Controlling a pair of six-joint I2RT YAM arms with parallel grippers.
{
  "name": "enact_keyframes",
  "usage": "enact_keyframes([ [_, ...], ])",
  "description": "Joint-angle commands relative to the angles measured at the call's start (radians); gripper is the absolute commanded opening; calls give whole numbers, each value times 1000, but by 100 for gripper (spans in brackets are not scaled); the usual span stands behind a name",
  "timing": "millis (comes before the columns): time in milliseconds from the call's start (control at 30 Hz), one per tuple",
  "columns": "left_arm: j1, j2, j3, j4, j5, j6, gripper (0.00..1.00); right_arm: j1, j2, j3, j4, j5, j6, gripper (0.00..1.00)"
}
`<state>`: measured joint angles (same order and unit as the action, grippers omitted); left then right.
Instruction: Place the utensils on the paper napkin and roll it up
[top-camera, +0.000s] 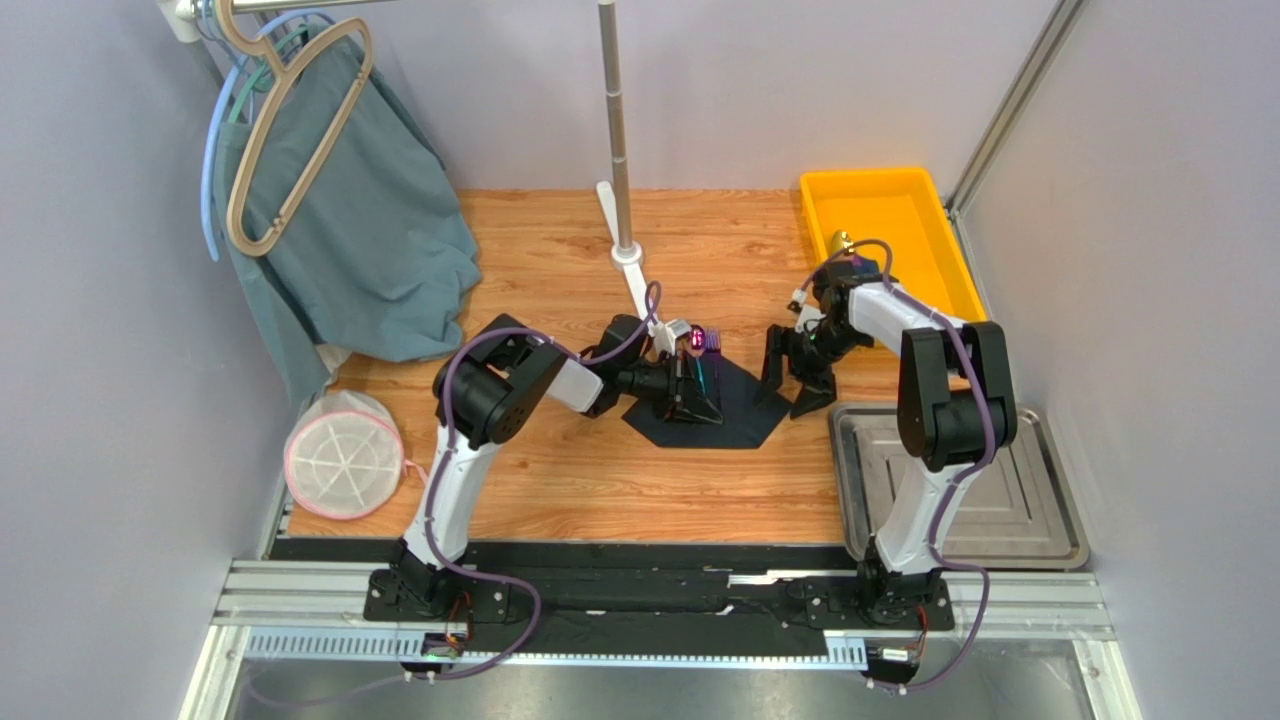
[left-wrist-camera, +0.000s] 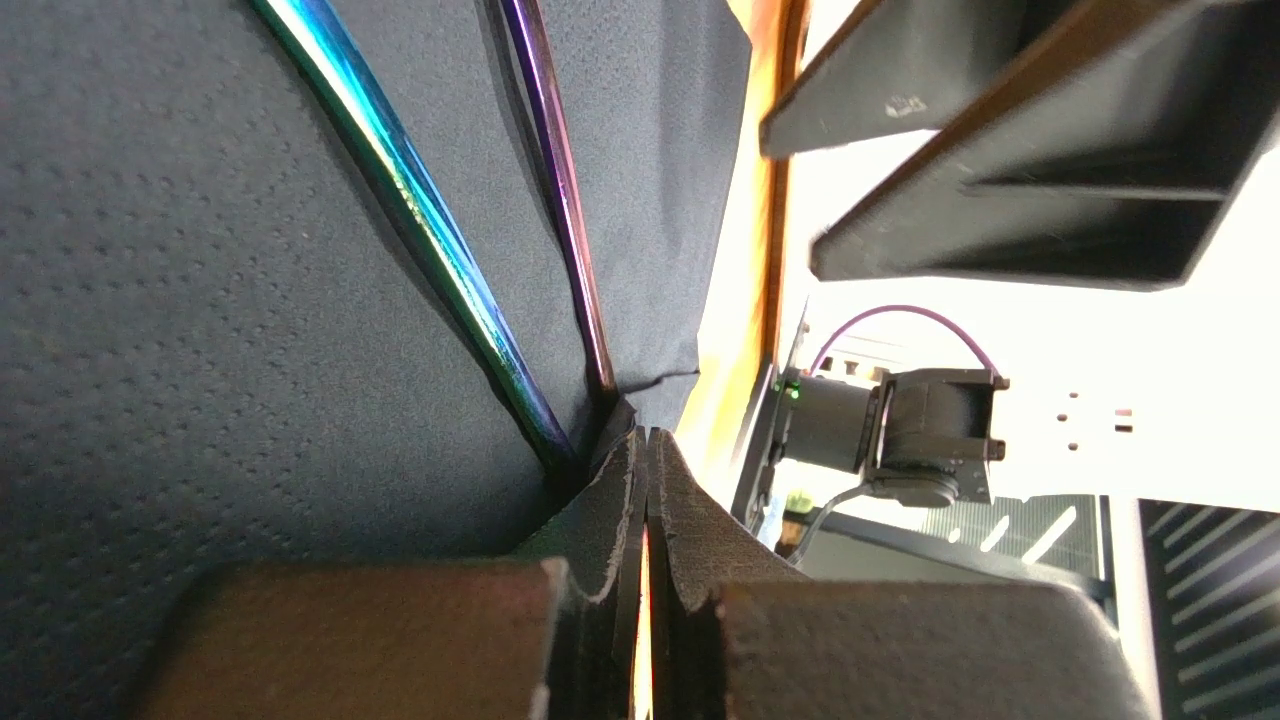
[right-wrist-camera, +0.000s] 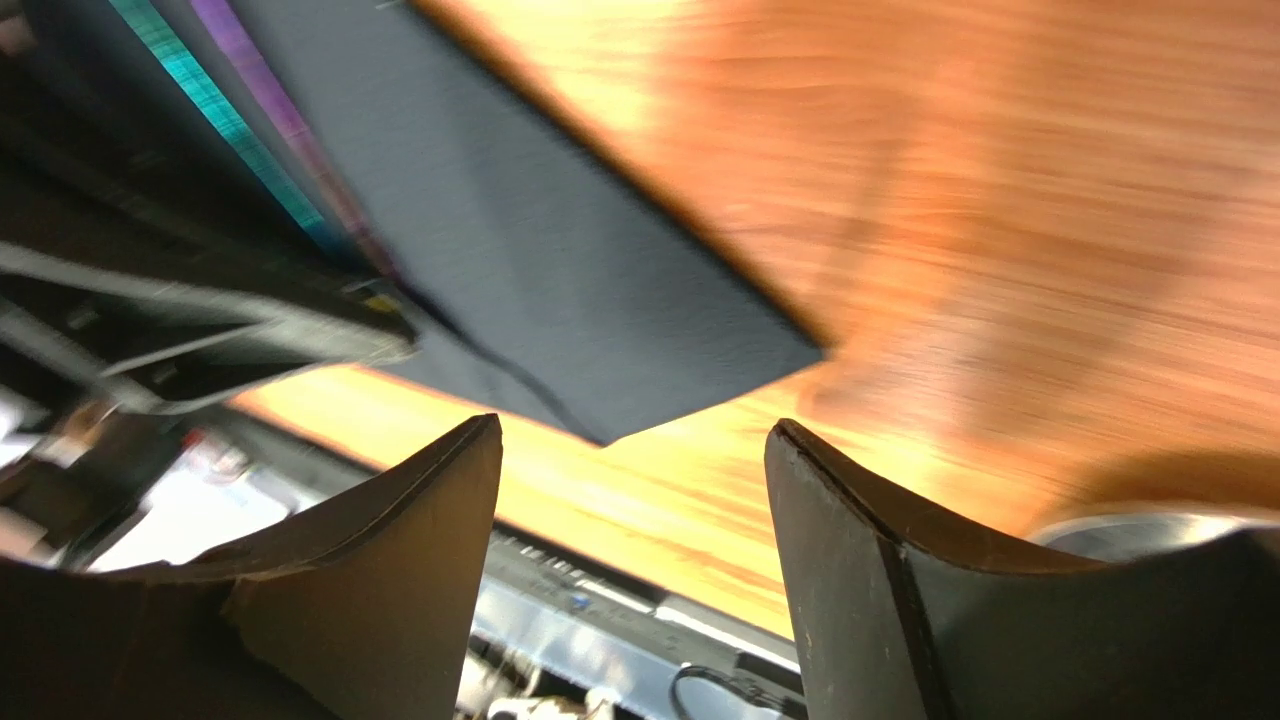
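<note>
The thin matte black square paper napkin (top-camera: 721, 413) lies on the wood-grain surface (top-camera: 601, 480) between the two arms. Across it run two slim iridescent metal utensil handles, one blue-green (left-wrist-camera: 421, 210) and one purple (left-wrist-camera: 559, 195), side by side and drawing closer together toward the left jaws. The left arm (top-camera: 489, 398) reaches in low from the left. The left jaws are clenched tight at the napkin's edge, where the handles end; whether a fold of paper is nipped between them cannot be told. The right arm (top-camera: 932, 375) bends down at the napkin's right side. The right jaws stand released with nothing between them, hovering over bare wood just beside a corner of the napkin. A flat steel tray (top-camera: 1037, 525) sits on the right near that arm's base, a yellow plastic bin (top-camera: 902, 203) stands at the far right, and a large teal cloth (top-camera: 376, 225) hangs from a hanger at the far left
</note>
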<state>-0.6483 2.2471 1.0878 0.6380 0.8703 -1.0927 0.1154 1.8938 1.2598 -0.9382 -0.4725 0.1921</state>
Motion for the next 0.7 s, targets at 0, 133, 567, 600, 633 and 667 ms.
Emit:
enact_keyframes([
  [0,-1,20,12,-57,-37,39,1,6,-21,38,16,173,32,70],
  [133,-1,23,11,-57,-40,42,1,12,-7,24,44,192,38,70],
  [567,1,32,15,-61,-40,42,0,20,105,64,90,-161,35,61],
  [600,-1,32,14,-60,-40,42,0,20,97,64,90,-178,33,60],
  [633,-1,32,15,-60,-39,42,0,20,90,62,91,-208,33,59],
  [667,1,31,14,-60,-40,43,0,20,82,53,99,-222,33,57],
])
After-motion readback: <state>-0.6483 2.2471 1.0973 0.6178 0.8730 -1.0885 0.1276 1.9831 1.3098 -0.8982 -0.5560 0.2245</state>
